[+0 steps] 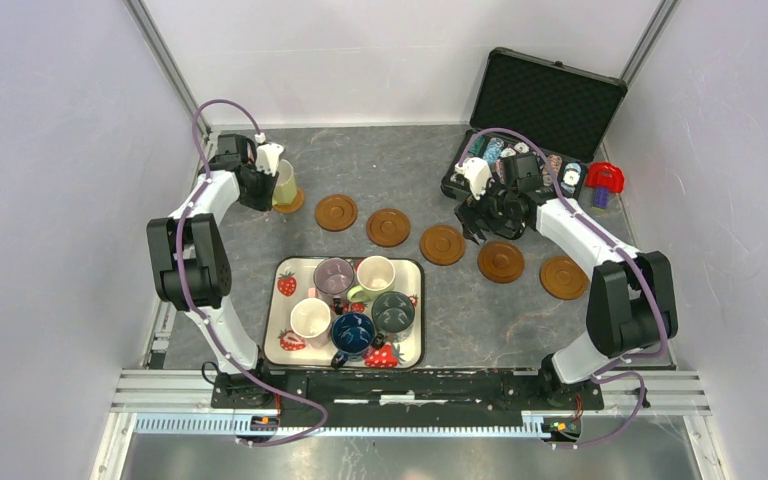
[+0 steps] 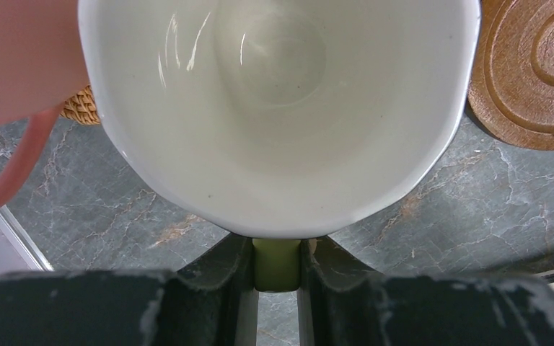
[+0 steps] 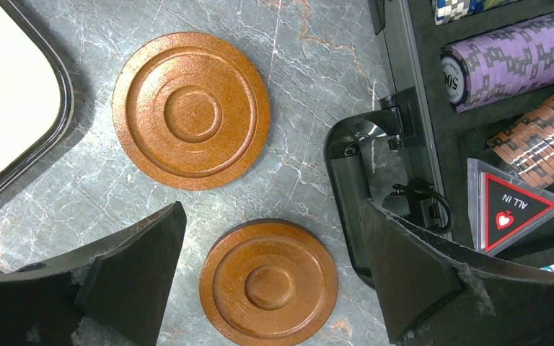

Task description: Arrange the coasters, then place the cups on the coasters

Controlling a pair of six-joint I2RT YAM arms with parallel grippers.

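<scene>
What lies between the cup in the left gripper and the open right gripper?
Three empty wooden coasters in a row on the table, between the cup and the right gripper; the top view shows it.

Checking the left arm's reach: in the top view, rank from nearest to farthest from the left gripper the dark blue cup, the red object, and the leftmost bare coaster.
1. Leftmost bare coaster, just right of the left gripper.
2. Dark blue cup, in the tray, near side.
3. Red object, far right.

High top view looks down; close wrist views share its coasters (image 1: 442,244).
</scene>
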